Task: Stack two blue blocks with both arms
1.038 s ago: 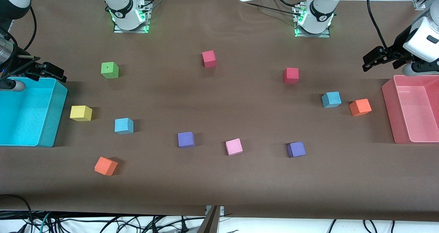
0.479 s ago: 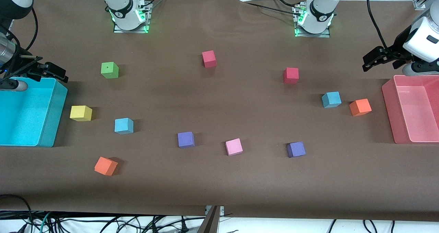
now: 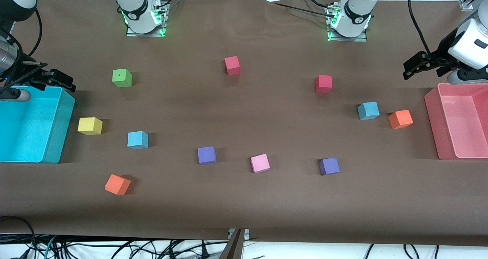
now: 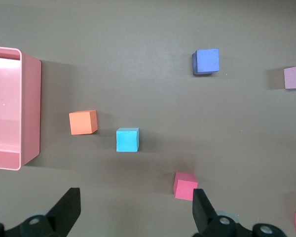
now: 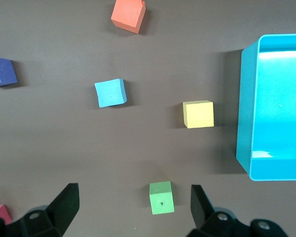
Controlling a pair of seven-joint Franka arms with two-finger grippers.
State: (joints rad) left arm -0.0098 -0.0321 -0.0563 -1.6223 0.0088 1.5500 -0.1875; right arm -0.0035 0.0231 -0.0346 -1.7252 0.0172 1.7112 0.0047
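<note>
Status: no block is lifted yet; both blue blocks sit flat on the table (image 3: 244,213), well apart.

Block A, the blue block (image 3: 137,139) toward the right arm's end, lies beside the yellow cube (image 3: 90,125), near the cyan bin (image 3: 57,152). Block B, the blue block (image 3: 368,111) toward the left arm's end, sits just beside the orange cube (image 3: 400,119), near the pink bin (image 3: 432,125).

The right gripper (image 3: 57,80) hovers over the cyan bin's top corner, jaws spread, empty. The left gripper (image 3: 415,66) hovers above the pink bin's top edge, jaws spread, empty.

Key relation: each arm is nearer its own-end block. You take A w/ the right arm, B w/ the left. Cubes have no long axis; B is slightly rotated.

Vs. 1 s ago: the right gripper has shifted slightly; blocks are unchanged.
</note>
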